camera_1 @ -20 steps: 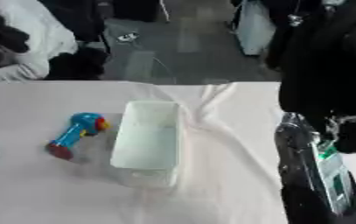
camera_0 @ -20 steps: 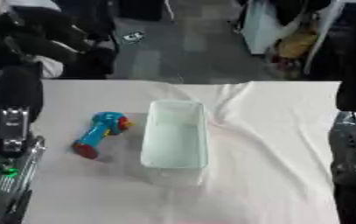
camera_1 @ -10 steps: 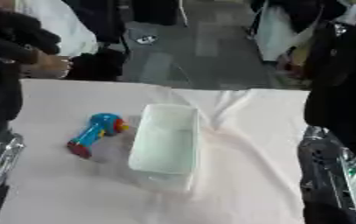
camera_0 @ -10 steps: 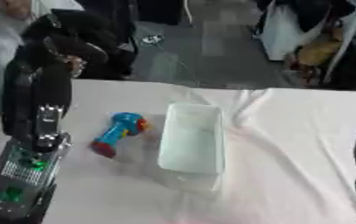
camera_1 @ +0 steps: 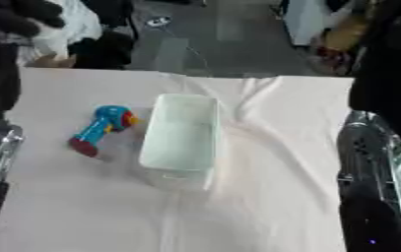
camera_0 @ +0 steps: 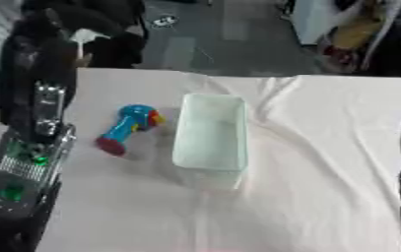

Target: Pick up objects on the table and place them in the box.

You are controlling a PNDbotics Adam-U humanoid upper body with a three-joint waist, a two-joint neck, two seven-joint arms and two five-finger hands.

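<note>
"Can you read any words or numbers from where you sit?"

"No. I see no words, numbers or signs I can read. The toy (camera_0: 127, 129) by the table's (camera_0: 324, 197) left edge has none, and the box (camera_0: 210, 133) in the middle is plain too. It is all too blurry for me."

**Both arms raised at the sides, hands hard to read**

Your left arm (camera_0: 31, 142) stands up along the left edge, the forearm with green lights low and the black upper part high. Your left hand (camera_1: 18, 15) shows dark at the top left corner; its fingers look curled, holding nothing. Your right arm (camera_1: 380, 167) rises along the right edge. Your right hand shows dark at the top right corner.
</note>
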